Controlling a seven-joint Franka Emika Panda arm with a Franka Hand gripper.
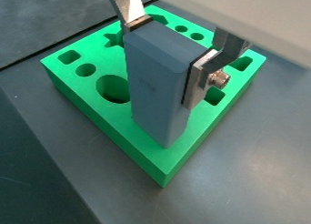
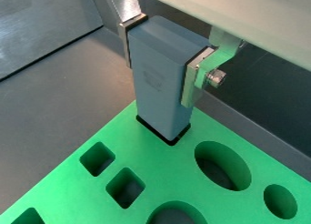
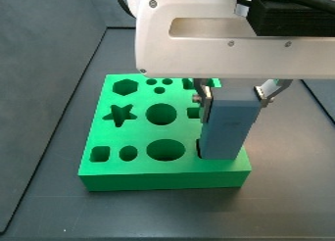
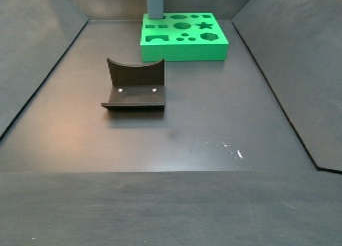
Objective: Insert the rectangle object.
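The rectangle object (image 1: 155,86) is a tall grey-blue block. It stands upright on the green board (image 1: 197,137), with its lower end in a rectangular hole (image 2: 166,135) near one corner. Most of its height is above the board. My gripper (image 1: 168,50) is shut on its upper part, one silver finger (image 1: 201,71) flat against each narrow side. Both side views show the block (image 3: 226,127) (image 4: 154,4) at the board's edge. In a side view my gripper (image 3: 233,96) sits under the white hand.
The green board (image 3: 164,176) has several other open holes: a star (image 3: 120,115), a hexagon, round ones (image 3: 161,114) and square ones (image 2: 125,187). The dark fixture (image 4: 134,87) stands on the floor well away from the board (image 4: 187,52).
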